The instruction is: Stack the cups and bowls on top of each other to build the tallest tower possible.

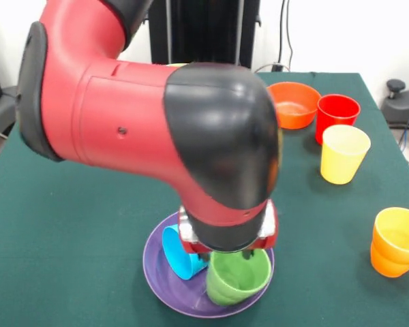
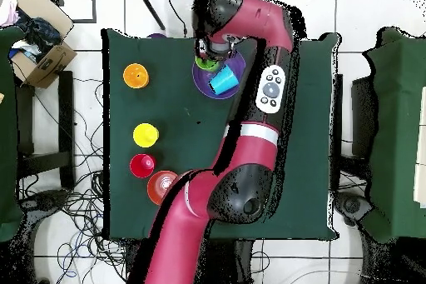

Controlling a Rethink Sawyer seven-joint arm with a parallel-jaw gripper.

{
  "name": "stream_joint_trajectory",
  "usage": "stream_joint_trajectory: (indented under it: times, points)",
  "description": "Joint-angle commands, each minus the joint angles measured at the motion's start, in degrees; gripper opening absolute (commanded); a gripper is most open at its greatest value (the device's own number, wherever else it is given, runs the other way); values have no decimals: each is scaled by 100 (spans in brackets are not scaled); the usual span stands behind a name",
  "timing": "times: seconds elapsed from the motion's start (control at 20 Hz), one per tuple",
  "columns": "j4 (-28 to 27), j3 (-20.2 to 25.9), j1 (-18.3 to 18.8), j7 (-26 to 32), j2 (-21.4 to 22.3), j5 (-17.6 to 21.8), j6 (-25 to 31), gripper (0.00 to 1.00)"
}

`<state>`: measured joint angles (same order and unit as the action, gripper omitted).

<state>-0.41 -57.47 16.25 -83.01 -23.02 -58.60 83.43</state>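
A wide purple bowl (image 1: 154, 271) sits near the table's front edge; it also shows in the overhead view (image 2: 238, 66). In it a blue cup (image 1: 177, 251) lies on its side, and a green cup (image 1: 237, 276) stands tilted beside it. My gripper (image 1: 248, 256) hangs just over the green cup's rim, mostly hidden by the wrist, but it is open. In the overhead view the gripper (image 2: 207, 54) is over the green cup (image 2: 203, 65), next to the blue cup (image 2: 223, 82). The deep blue and light green bowls are out of view.
An orange bowl (image 1: 292, 104), a red cup (image 1: 337, 116) and a yellow cup (image 1: 343, 154) stand at the back right. An orange cup (image 1: 396, 242) stands near the right edge. The big arm blocks the middle of the front view.
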Motion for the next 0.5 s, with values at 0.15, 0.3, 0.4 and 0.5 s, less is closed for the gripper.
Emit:
stream_joint_trajectory:
  times: [0.15, 0.3, 0.4, 0.5]
  points:
    - [595, 1018, -517, 878, 701, 621, 619, 100]
    - [689, 1037, -591, 789, 813, 653, 679, 100]
    - [623, 813, -599, 698, 867, 486, 793, 100]
    - [595, 680, -601, 651, 895, 384, 855, 100]
